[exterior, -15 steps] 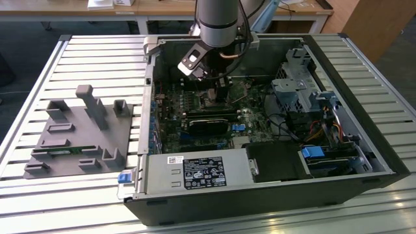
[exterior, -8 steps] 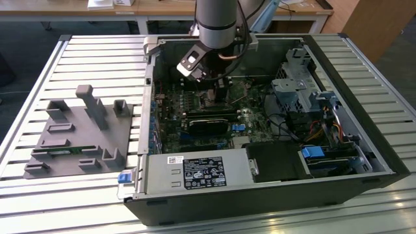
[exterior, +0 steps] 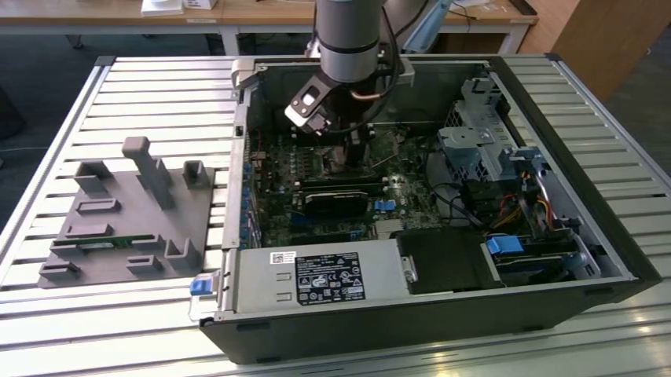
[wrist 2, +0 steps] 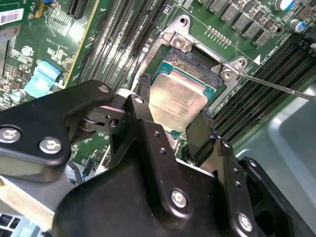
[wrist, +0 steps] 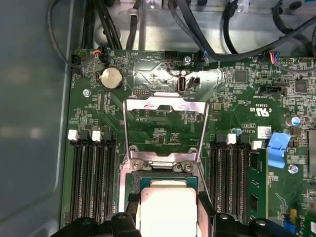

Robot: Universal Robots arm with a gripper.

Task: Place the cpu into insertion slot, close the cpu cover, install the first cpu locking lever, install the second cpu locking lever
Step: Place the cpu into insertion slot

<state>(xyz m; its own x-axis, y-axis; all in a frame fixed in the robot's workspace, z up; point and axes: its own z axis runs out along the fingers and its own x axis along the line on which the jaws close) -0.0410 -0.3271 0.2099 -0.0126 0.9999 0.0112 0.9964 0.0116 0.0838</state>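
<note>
Over the one black-framed square insertion slot (wrist 2: pixel 192 58), the black two-fingered pincer (wrist 2: pixel 173 106) clamped the one flat silver-grey square cpu (wrist 2: pixel 178 96). One thin silver windowed cpu cover (wrist: pixel 165 103) stood flipped open. The pincer's fingers (wrist 2: pixel 142 111) hid the cpu's seating.

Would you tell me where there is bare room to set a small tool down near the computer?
In the exterior view the slatted table is bare above and below the grey fixture, beside the computer case. Inside the case it is crowded: the gripper holds the cpu among memory slots and cables.
</note>
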